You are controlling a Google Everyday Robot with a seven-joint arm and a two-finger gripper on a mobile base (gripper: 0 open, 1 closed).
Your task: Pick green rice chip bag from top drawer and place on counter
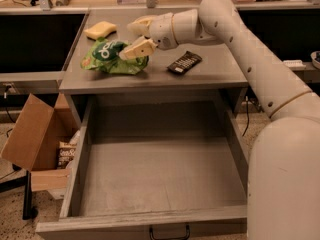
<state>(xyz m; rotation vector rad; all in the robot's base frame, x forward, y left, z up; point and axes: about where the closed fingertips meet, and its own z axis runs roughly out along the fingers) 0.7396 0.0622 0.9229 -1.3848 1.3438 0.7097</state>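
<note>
The green rice chip bag [111, 57] lies crumpled on the counter [215, 79], left of centre near the front edge. My gripper [132, 36] hovers just above the bag's right end. It is open, with one fingertip [131, 50] over the bag's top edge and the other higher, behind it. The top drawer [75, 184] is pulled fully out below the counter and holds nothing I can see. Its dark handle [169, 232] shows at the bottom edge of the view.
A small black keypad-like object [184, 62] lies on the counter right of the bag. A yellow sponge-like block [100, 30] sits behind the bag. An open cardboard box [30, 134] with snack packs stands on the floor at left. My white arm [260, 69] spans the right side.
</note>
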